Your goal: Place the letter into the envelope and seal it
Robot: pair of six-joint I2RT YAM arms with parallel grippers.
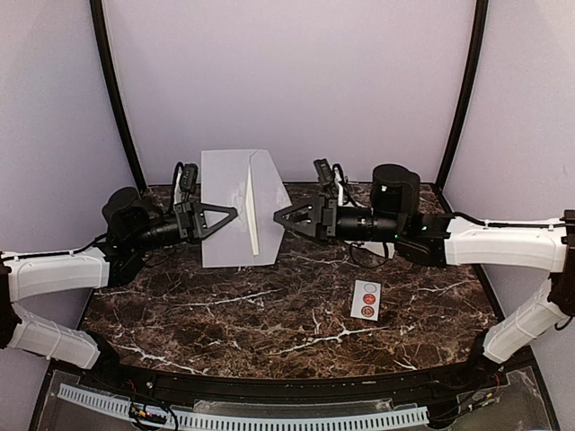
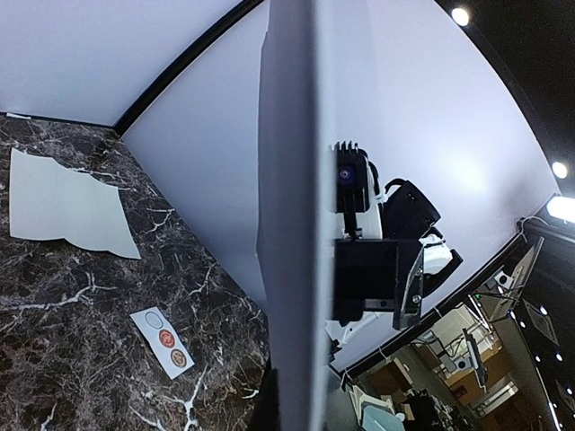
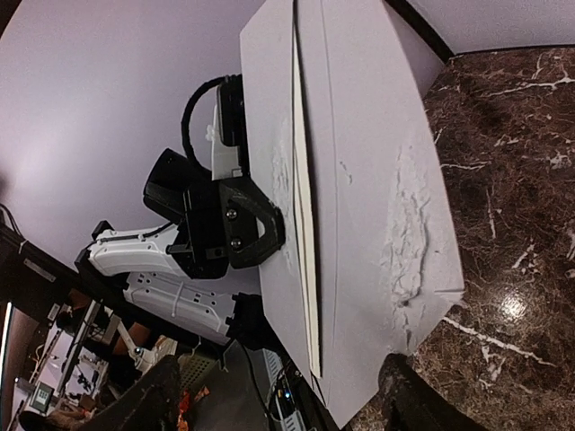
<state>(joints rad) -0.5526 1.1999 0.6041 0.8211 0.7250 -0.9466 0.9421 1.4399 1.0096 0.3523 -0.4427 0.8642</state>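
Pressed close to both wrist lenses, the flat grey-lavender paper envelope (image 1: pixel 225 180) is held upright above the dark, white-veined marble table (image 1: pixel 225 314), pinched by the fully closed left gripper (image 1: pixel 235 214). Its pointed flap (image 1: pixel 269 202) is folded out, creased and rumpled. The right gripper (image 1: pixel 277 215) is spread wide about the flap's tip, with nothing gripped. A thin cream edge is seen in the fold; the contents cannot be told. A small white sticker strip with round seals (image 1: pixel 366 299) is laid flat nearby.

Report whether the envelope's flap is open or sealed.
Open. The envelope, pinched by the left gripper, has its pointed flap spread out sideways beyond the body, not folded down onto it.
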